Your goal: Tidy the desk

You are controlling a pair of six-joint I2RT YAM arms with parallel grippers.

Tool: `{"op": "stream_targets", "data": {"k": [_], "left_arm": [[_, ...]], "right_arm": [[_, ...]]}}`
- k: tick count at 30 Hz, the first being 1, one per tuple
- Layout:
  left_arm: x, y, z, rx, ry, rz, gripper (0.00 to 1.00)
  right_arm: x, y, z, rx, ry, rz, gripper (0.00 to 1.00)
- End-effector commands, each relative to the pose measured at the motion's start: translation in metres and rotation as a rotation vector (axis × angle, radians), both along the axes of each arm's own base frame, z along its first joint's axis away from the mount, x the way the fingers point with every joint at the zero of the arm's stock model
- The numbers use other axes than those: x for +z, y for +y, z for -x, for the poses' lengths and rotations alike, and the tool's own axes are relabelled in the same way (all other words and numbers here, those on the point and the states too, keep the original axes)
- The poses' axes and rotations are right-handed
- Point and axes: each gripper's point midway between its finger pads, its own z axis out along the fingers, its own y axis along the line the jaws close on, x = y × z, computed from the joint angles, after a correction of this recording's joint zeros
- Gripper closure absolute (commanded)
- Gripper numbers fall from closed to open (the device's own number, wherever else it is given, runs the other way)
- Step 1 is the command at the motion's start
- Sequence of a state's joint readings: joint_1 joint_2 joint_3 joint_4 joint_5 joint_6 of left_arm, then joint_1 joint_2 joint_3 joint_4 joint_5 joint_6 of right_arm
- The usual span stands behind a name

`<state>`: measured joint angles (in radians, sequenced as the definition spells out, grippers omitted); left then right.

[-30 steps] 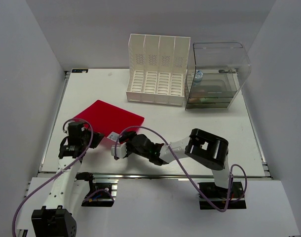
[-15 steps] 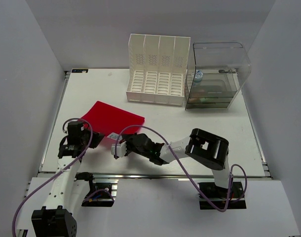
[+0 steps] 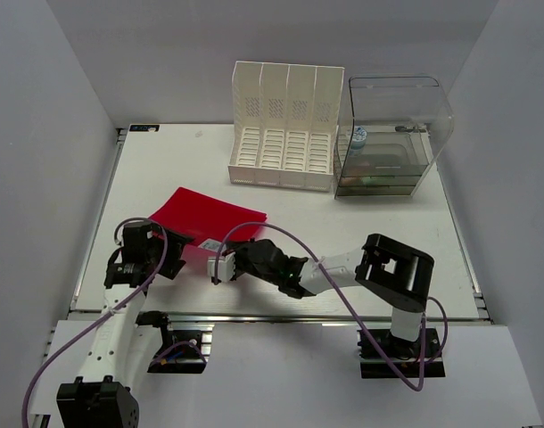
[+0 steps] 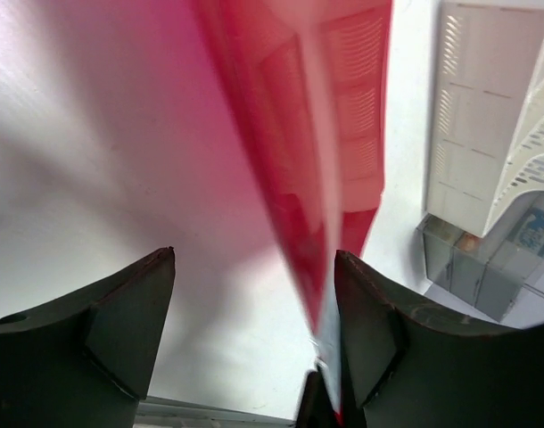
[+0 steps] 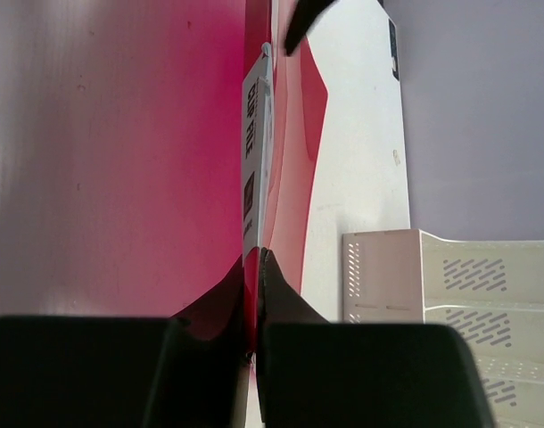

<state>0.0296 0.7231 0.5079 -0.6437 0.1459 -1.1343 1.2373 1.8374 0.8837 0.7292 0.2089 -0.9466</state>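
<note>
A red folder with a white label on its near edge is tilted up off the white desk. My right gripper is shut on that near edge; in the right wrist view the jaws pinch the thin red sheet between them. My left gripper stands open at the folder's left corner. In the left wrist view the folder runs edge-on close to the right finger, with a wide gap to the left finger.
A white file rack with several slots stands at the back of the desk, seen also in the wrist views. A clear drawer box stands to its right. An aluminium rail runs along the near edge.
My right gripper has shut on the folder's near edge, and then my left gripper opened and let go of it. The folder and right arm shifted slightly right.
</note>
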Motion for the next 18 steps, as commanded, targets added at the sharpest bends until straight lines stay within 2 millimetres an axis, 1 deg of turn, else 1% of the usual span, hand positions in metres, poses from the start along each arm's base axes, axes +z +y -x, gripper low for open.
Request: {"op": "stream_targets", "data": {"k": [1,2,4,5,6,8,9,10,11,12,13,15,16,18], "left_arm": [[-0.006,0.004,-0.005,0.032,-0.005,-0.008,0.18],[-0.011,0.005,-0.006,0.036,0.001,-0.013,0.18],[-0.013,0.007,-0.012,0.051,-0.002,-0.015,0.18],[-0.019,0.007,-0.014,0.059,0.019,-0.008,0.18],[-0.018,0.008,-0.019,0.066,0.0,-0.008,0.19],[-0.023,0.009,-0.022,0.083,0.006,0.002,0.22],[-0.021,0.009,-0.028,0.088,-0.022,0.004,0.29],[-0.022,0.009,-0.028,0.097,-0.027,0.017,0.34],[-0.019,0.008,-0.031,0.1,-0.043,0.022,0.38],[-0.018,0.008,-0.033,0.104,-0.055,0.029,0.47],[-0.017,0.007,-0.034,0.108,-0.058,0.042,0.52],[-0.017,0.006,-0.035,0.109,-0.068,0.055,0.64],[-0.017,0.005,-0.034,0.116,-0.07,0.062,0.68],[-0.017,0.004,-0.034,0.121,-0.086,0.077,0.71]], "right_arm": [[0.024,-0.004,0.003,-0.016,0.019,-0.064,1.0],[0.028,-0.004,0.005,-0.013,0.022,-0.071,1.0],[0.03,-0.006,0.007,-0.018,0.049,-0.079,1.0],[0.031,-0.007,0.009,-0.016,0.059,-0.073,1.0],[0.031,-0.008,0.011,-0.014,0.073,-0.074,1.0],[0.032,-0.011,0.015,-0.011,0.096,-0.075,1.0],[0.03,-0.012,0.017,-0.003,0.105,-0.07,1.0],[0.029,-0.014,0.019,-0.001,0.119,-0.061,1.0],[0.031,-0.013,0.02,0.001,0.121,-0.067,1.0],[0.029,-0.013,0.024,0.01,0.132,-0.059,1.0],[0.031,-0.012,0.025,0.009,0.145,-0.067,1.0],[0.032,-0.009,0.025,0.01,0.169,-0.064,1.0],[0.031,-0.008,0.026,0.009,0.18,-0.062,1.0],[0.03,-0.006,0.029,0.015,0.205,-0.057,1.0]]}}
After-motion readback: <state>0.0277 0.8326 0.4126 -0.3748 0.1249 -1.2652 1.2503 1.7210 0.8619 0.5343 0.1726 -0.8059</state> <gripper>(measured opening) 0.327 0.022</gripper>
